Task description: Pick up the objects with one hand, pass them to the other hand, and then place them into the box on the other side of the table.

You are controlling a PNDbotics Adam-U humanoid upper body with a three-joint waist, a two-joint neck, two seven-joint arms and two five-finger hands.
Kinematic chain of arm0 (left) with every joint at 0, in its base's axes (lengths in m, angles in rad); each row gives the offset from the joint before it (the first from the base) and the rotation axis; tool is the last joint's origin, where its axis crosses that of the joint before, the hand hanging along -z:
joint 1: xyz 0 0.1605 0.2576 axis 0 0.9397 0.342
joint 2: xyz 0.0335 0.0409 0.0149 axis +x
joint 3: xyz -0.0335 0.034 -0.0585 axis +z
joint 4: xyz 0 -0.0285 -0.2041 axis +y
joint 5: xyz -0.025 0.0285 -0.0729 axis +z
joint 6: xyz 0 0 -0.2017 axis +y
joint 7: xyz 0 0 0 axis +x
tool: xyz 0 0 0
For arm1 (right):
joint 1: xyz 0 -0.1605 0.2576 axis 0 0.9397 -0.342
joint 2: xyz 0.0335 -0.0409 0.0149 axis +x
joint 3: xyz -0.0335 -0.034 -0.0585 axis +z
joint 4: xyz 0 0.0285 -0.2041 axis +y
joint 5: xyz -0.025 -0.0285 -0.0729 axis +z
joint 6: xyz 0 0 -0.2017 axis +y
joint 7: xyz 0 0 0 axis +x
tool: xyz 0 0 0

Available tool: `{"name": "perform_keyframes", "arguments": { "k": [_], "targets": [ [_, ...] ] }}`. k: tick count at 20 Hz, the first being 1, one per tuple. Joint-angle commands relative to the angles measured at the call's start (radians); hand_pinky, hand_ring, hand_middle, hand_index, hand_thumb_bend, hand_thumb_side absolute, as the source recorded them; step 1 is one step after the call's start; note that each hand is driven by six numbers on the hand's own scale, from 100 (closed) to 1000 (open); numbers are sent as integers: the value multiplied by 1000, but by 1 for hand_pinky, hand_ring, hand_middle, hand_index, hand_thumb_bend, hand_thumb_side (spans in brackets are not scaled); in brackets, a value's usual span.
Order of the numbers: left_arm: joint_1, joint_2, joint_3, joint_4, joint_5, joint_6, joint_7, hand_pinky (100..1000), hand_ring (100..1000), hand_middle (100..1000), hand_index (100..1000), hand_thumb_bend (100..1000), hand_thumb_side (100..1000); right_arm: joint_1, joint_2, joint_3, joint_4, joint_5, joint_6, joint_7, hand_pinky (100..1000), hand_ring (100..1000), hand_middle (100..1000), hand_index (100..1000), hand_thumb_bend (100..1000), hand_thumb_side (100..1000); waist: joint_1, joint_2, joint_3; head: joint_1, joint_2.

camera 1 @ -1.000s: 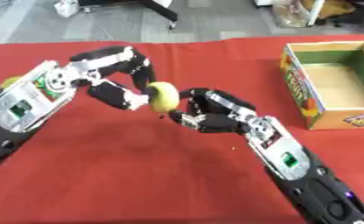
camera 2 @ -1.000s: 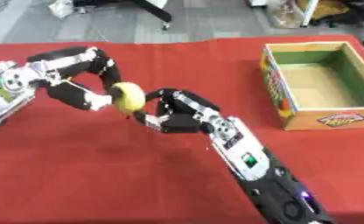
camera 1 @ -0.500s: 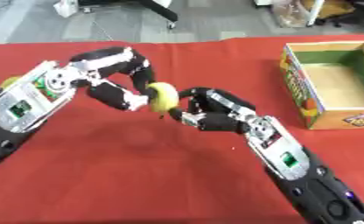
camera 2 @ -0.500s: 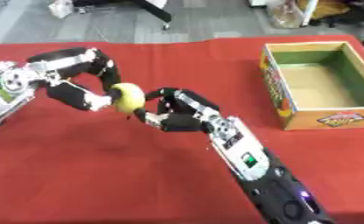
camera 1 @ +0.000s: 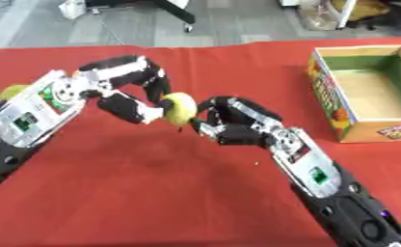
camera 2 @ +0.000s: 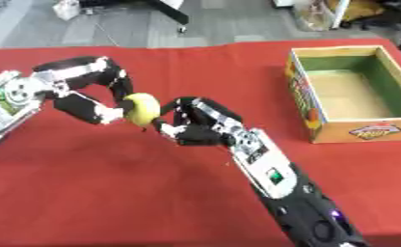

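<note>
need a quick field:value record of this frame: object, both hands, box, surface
object: yellow-green round fruit, held above the cloth mid-table
left hand: fingers and thumb curled round the fruit from its left
right hand: fingers curled at the fruit's right side; contact seems likely, cannot confirm
box: open cardboard box, green inside, empty, at the table's right
surface: red cloth
other: second yellow-green thing at left edge, behind left arm
stage: handover, fruit not in box

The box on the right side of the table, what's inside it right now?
The box looks empty: a bare tan floor and green inner walls show. Its near wall hides a strip of the floor. The yellow-green object is pinched by the left hand, touching the right hand.
</note>
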Motion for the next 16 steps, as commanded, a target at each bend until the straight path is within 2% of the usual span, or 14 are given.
{"name": "perform_keyframes", "arguments": {
  "k": [1, 4, 8, 9, 16],
  "targets": [
    [-14, 7, 9, -1, 5, -1, 7, 607, 516, 364, 385, 100, 100, -20, -2, -5, -8, -21, 0, -8, 573, 553, 368, 658, 120, 283, 4, 4, -1, -3, 5],
    [-12, 3, 9, 7, 4, -1, 9, 607, 517, 365, 385, 100, 100, -18, -1, -6, -4, -49, 1, -14, 579, 559, 375, 665, 139, 289, 3, 4, -1, -3, 5],
    [-11, 2, 10, 20, 3, -3, 9, 610, 519, 368, 387, 100, 100, -18, -2, -5, -3, -80, -11, -1, 588, 572, 391, 753, 271, 369, 3, 5, -2, -4, 5],
    [-11, 2, 10, 21, 2, -5, 8, 611, 520, 369, 387, 100, 100, -18, -3, -4, -3, -83, -15, 4, 593, 580, 399, 780, 328, 394, 3, 5, -2, -4, 5],
    [-12, 6, 13, 28, -6, -15, 1, 613, 521, 371, 388, 100, 100, -17, -4, -3, -5, -61, -41, 53, 600, 593, 414, 834, 437, 438, 4, 5, -2, -3, 5]
  ]
}}
